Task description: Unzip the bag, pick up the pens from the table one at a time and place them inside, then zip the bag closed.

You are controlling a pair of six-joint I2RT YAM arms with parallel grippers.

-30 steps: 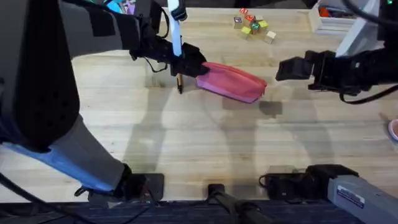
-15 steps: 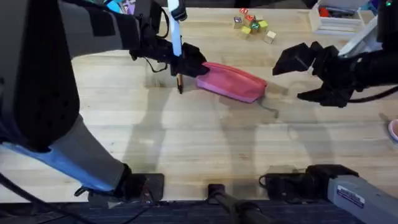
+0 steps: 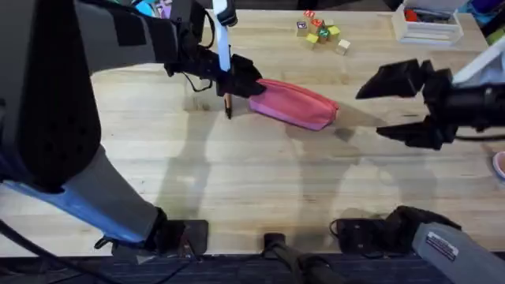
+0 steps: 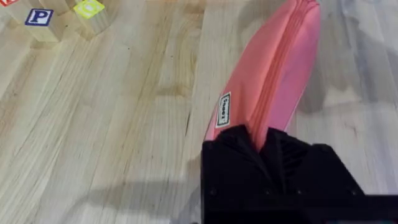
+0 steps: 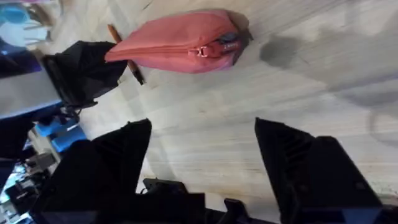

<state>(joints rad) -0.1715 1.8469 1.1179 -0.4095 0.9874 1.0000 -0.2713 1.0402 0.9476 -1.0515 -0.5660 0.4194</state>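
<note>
While the left gripper [image 4: 268, 140] clamps the bag [image 3: 293, 102] by its end and the right gripper [image 3: 404, 106] hangs spread nearby, the zipper looks shut — the pen [image 3: 227, 104] lies on the table [image 3: 252, 173] — nearly everything remains

The left gripper [image 3: 237, 79] covers the bag's [image 3: 293, 102] near end; the pen [image 3: 227, 104] is mostly hidden behind both.
</note>
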